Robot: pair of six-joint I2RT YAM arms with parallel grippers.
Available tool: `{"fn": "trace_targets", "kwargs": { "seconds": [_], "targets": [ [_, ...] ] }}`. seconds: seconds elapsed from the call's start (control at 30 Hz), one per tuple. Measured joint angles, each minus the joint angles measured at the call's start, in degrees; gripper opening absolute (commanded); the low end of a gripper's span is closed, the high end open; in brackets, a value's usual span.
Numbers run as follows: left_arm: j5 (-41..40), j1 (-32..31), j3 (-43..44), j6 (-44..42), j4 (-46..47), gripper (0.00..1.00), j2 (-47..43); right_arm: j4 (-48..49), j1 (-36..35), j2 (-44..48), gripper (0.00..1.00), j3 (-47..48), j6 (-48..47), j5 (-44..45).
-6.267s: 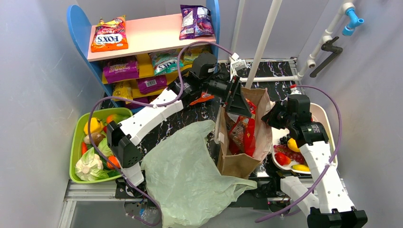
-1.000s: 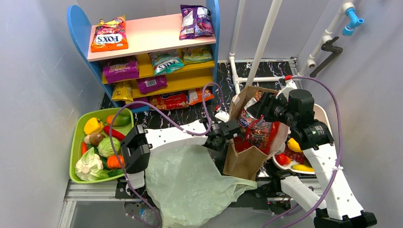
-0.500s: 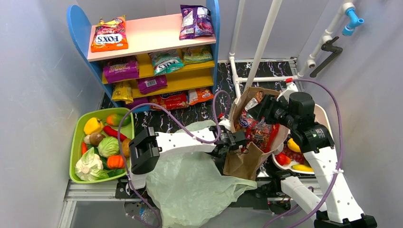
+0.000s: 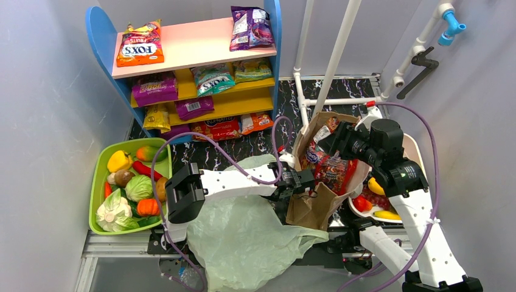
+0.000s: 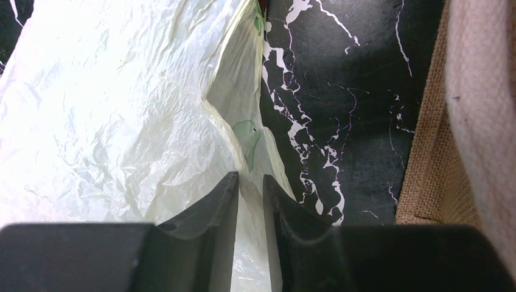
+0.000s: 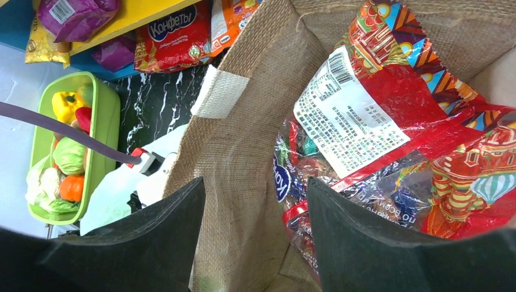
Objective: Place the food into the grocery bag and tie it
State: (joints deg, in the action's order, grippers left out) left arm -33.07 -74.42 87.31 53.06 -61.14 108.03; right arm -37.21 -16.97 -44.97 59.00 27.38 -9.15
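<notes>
Pale-green crinkled film, the grocery bag (image 4: 243, 237), lies slack on the bench (image 5: 341, 91) nearest the arm bases, its far edge reaching the foot of the brown bag (image 4: 313, 210). Just left of the brown bag's base, the left gripper (image 5: 249, 191) sits low over that edge. Over the last second its fingers (image 5: 222, 207) have drawn in from a wide stance to a narrow slit with a fold of film running between them. Whether the film is truly pinched cannot be told. This reads as the first hold on the bag's mouth, so loading has not begun. Above the brown bag's rim, the right gripper (image 6: 255, 207) has kept its place, fingers wide over the bag's opening and clasping nothing. Inside the brown bag a red packet (image 6: 389, 103) bears a barcode label too fine to read. Well left of the brown bag, the food stays in the green basket (image 4: 95, 182): a yellow piece (image 4: 118, 161), a green piece (image 4: 139, 187) and an orange-red round piece (image 4: 146, 207). Beyond the brown bag, on the shelf (image 4: 195, 42), an orange packet (image 4: 140, 45) reads "FOX'S" and a red packet (image 6: 176, 33) reads "Конфеты".
</notes>
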Motion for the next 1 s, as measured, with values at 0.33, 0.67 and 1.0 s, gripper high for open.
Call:
{"fn": "trace_targets", "kwargs": {
  "seconds": [0.33, 0.67, 1.0],
  "targets": [
    [-0.62, -0.06, -0.33, 0.92, -0.86, 0.00, -0.13, 0.00, 0.00, 0.04, 0.69, -0.72, -0.17, 0.00],
    [-4.07, -0.06, -0.21, -2.83, -5.19, 0.00, -9.72, -0.11, 0.00, -1.07, 0.69, 2.07, 0.01, -4.61],
    [-9.55, -0.06, 0.46, -12.47, -2.68, 0.00, -34.16, 4.11, 0.00, -2.88, 0.68, 11.42, 4.32, -14.63]
  ]
}}
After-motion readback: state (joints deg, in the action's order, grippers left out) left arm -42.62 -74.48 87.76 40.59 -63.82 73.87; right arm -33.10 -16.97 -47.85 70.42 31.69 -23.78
